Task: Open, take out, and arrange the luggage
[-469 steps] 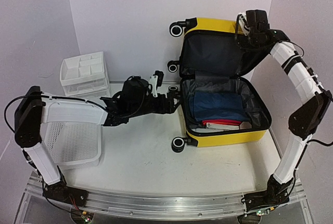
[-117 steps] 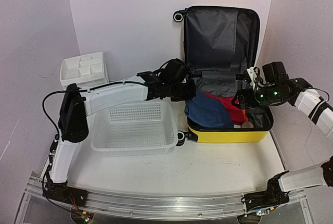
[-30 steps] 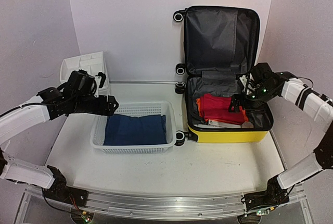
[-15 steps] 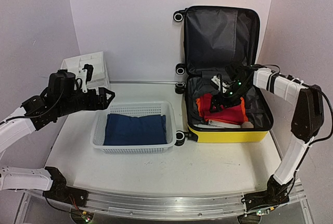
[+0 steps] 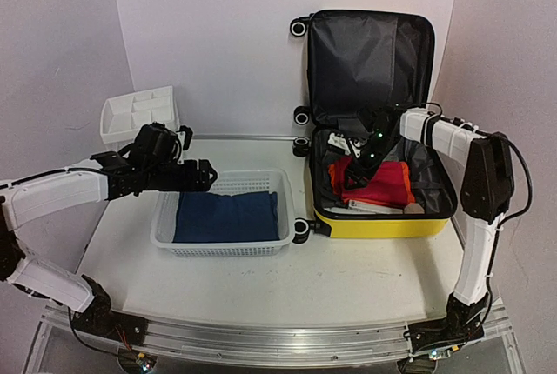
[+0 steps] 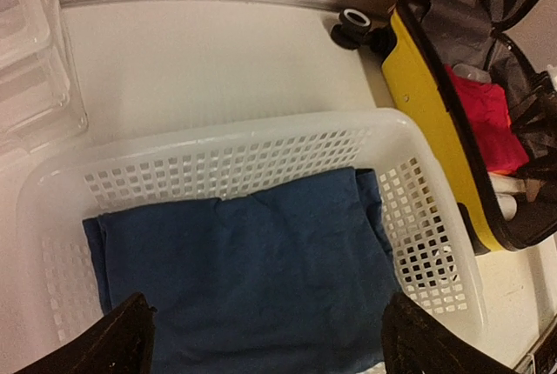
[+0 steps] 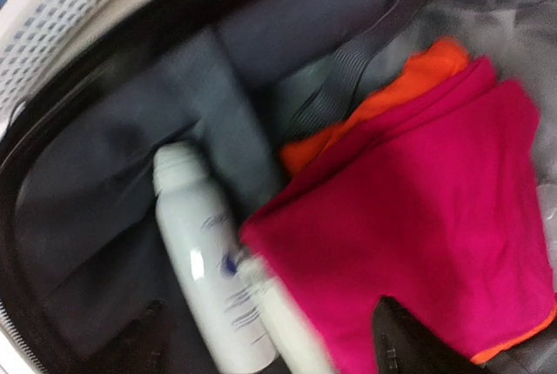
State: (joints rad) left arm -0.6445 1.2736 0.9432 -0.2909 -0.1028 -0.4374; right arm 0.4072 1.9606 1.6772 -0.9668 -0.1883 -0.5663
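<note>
- luggage (image 5: 383,222) sits on the right half of the table (image 5: 261,287), lying open: yellow lower shell flat, lid (image 5: 370,61) upright against the back wall, dark grey lining showing
- black-and-white wheels (image 5: 301,116) along its left side
- in the lower shell: folded red cloth (image 5: 380,183) with an orange cloth (image 7: 396,100) showing at its edge
- white spray bottle (image 7: 204,252) lies on the grey lining just beside the red cloth; something else white is tucked under the cloth's edge next to it, too blurred to name
- grey strap (image 7: 344,78) runs across the lining above the cloths
- right gripper (image 5: 359,150) is down inside the lower shell, back-left part, above the bottle and red cloth
- its fingers (image 7: 409,339) are spread apart with nothing clamped, so released; the wrist view is blurry
- left gripper (image 5: 202,175) hangs over the back-left rim of the white mesh basket (image 5: 287,196)
- its fingers (image 6: 122,348) stand wide apart, empty and released
- basket is just left of the luggage, right by the front wheel; can't tell if they touch
- folded blue cloth (image 5: 224,216) lies flat in the basket, covering most of the floor
- white drawer unit (image 5: 139,117) at back left, behind the left arm, apart from the basket
</note>
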